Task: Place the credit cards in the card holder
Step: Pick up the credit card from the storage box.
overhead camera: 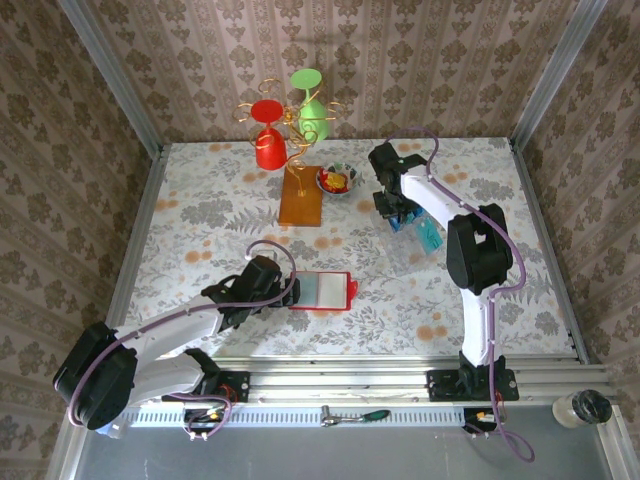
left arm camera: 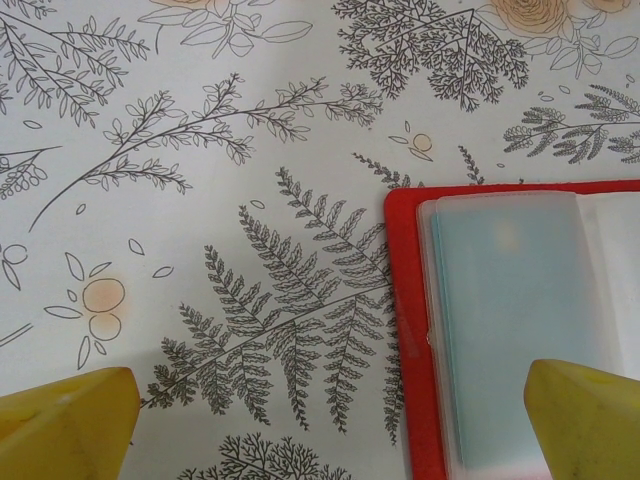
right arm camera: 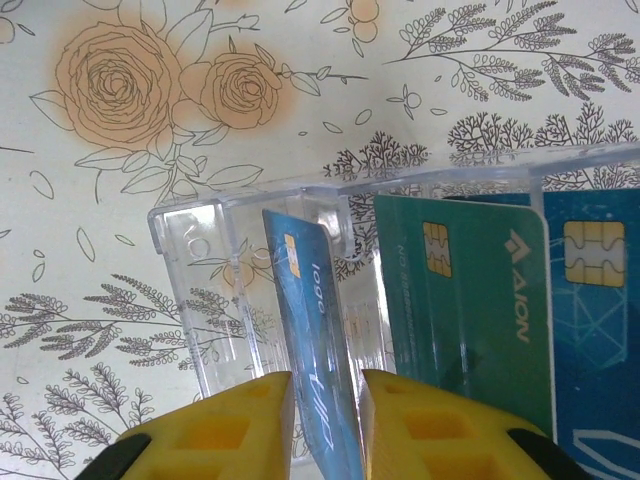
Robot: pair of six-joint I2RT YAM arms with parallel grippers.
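Top view: the red wallet (overhead camera: 325,291) lies open by the left gripper (overhead camera: 291,291); the right gripper (overhead camera: 405,218) is over the rack (overhead camera: 432,240). Left wrist — fingers (left arm camera: 65,425) wide apart. Right wrist — fingers (right arm camera: 220,430) are closing on one blue card (right arm camera: 305,300) in the rack.

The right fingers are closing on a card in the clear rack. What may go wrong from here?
1. The right fingers are closing on only one end of the blue card, so it may twist or slip when lifted.
2. The clear rack looks light. It might rise with the card and spill the green card beside it.
3. The red card holder lies open under the open left fingers. Unheld, it may slide during insertion.
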